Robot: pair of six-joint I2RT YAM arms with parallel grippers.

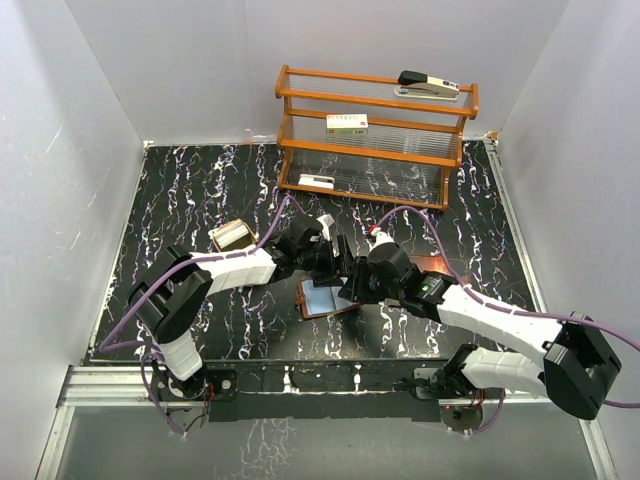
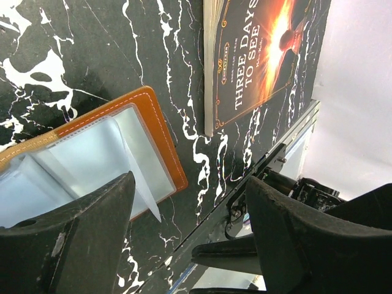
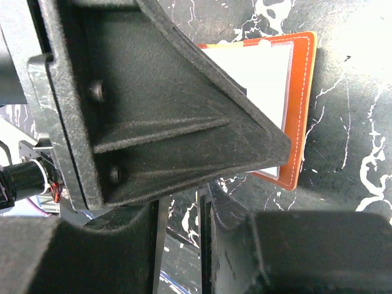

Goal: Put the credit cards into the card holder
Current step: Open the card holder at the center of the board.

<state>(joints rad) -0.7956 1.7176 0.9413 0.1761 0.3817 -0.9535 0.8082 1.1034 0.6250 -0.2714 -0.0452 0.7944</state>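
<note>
The card holder (image 1: 318, 298) lies open on the black marble table, brown-orange leather with pale clear pockets (image 2: 86, 156). My left gripper (image 2: 191, 177) is open above its right end. Its left finger (image 2: 92, 233) overlaps the pockets, and a clear flap pokes out beside that finger. My right gripper (image 3: 180, 245) hangs close by with a narrow gap between its jaws; only table shows through the gap. The left gripper's ribbed finger (image 3: 184, 110) fills most of the right wrist view, covering part of the card holder (image 3: 303, 92). No credit cards show in any view.
A dark book (image 2: 257, 55) titled "Three Days to See" lies just right of the holder, partly under my right arm (image 1: 470, 310). A tan tray (image 1: 232, 236) sits left of centre. At the back, a wooden shelf (image 1: 375, 135) carries a stapler (image 1: 428, 85) and a white box (image 1: 347, 123).
</note>
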